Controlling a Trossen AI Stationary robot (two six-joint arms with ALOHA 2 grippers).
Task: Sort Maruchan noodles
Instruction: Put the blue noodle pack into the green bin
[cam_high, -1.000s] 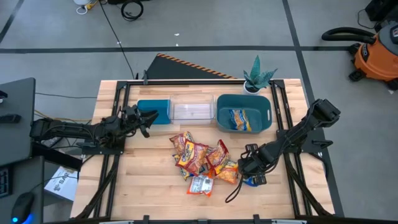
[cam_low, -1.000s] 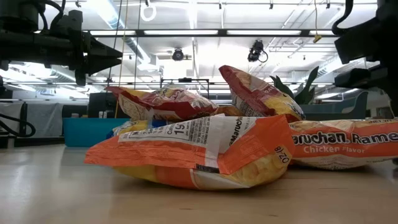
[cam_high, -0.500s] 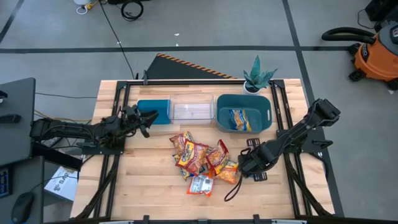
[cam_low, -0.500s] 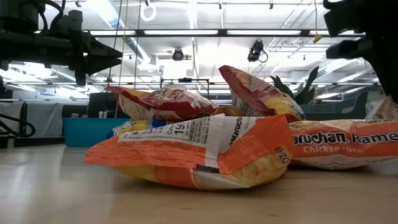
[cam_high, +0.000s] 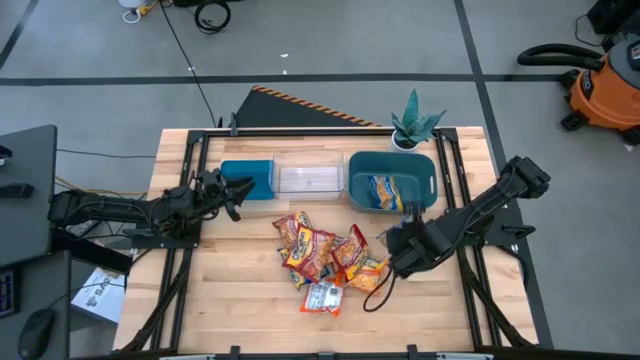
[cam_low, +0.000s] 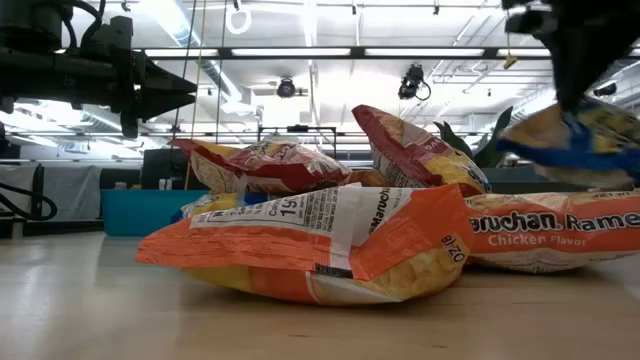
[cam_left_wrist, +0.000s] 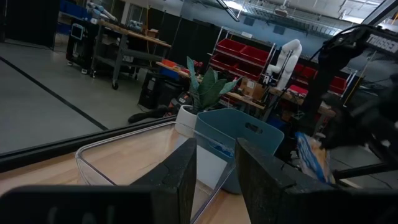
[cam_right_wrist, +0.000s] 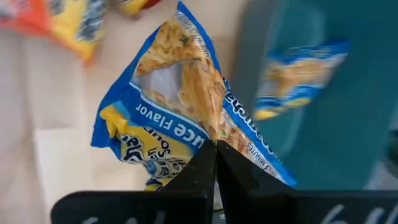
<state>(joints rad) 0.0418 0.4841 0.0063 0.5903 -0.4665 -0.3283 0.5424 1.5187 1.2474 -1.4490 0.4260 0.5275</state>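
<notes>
My right gripper (cam_high: 405, 238) is shut on a yellow-and-blue noodle packet (cam_right_wrist: 180, 106), held above the table between the pile and the large teal bin (cam_high: 392, 180). In the low view the packet (cam_low: 575, 135) shows clear of the table. The other packets lie in a heap (cam_high: 325, 255) at mid-table, with a silvery-white one (cam_high: 322, 297) at its near side. One yellow-and-blue packet (cam_high: 385, 192) lies in the large teal bin. My left gripper (cam_high: 232, 190) is open and empty, hovering beside the small teal bin (cam_high: 250, 178). My right gripper pinches the yellow-and-blue packet between its two fingers (cam_right_wrist: 199, 168) at one edge (cam_right_wrist: 214, 134), where the plastic creases. The packet spreads out beyond the fingertips. It is lifted clear of the table and of the heap.
A clear bin (cam_high: 310, 180) stands between the small teal bin and the large teal bin along the far side. A potted plant (cam_high: 415, 125) stands at the far right. A black cable loop (cam_high: 375, 295) hangs below my right arm. Bare wood shows at the near left.
My right gripper has risen and gone toward the table's far edge, toward the large teal bin. It carries the yellow-and-blue packet, which lay on the table at the heap's right and is now lifted clear.
</notes>
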